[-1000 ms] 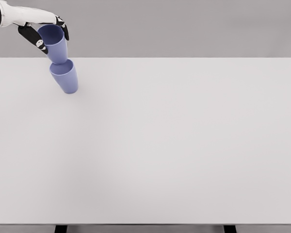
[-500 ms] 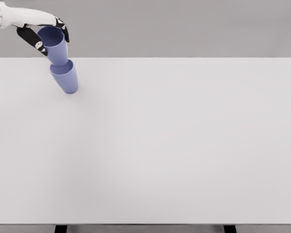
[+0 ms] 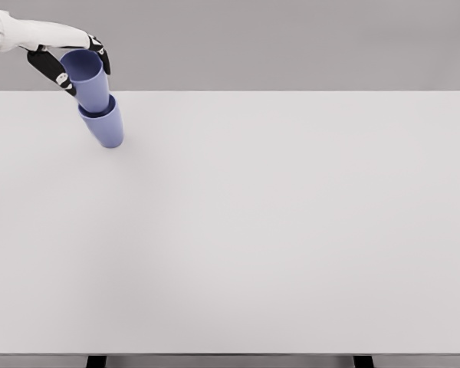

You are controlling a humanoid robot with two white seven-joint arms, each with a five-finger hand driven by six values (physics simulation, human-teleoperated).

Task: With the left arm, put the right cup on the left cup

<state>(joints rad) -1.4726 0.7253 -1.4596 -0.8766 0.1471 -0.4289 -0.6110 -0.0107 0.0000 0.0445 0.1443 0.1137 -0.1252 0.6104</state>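
Gripping with my left hand [image 3: 70, 63], I have the fingers curled around the upper blue cup [image 3: 88, 79], just under its rim. Dark fingers [image 3: 52, 67] show on the near-left side of the cup, and another dark fingertip shows on its far-right side, so the cup sits between them, clasped from both sides. My white forearm reaches in from the upper left corner of the view, and only its last stretch is visible.

Held cup's mouth opens upward. Directly below my hand, its narrower bottom goes down into the mouth of the lower blue cup [image 3: 106, 126]; the lower cup's rim rings the upper one near the bottom of its wall. Exactly how deep it sits inside I cannot tell, since the lower cup's wall hides the bottom. Both cups lean the same way, their bases angled down and to the right of my hand.

Beneath the hand and the nested pair, the lower cup stands on the white bench [image 3: 276, 230], close to its far edge and near its left end. From there the bench spreads wide to the right of my hand and toward me. Behind my hand is a plain grey backdrop. My right arm does not show anywhere.
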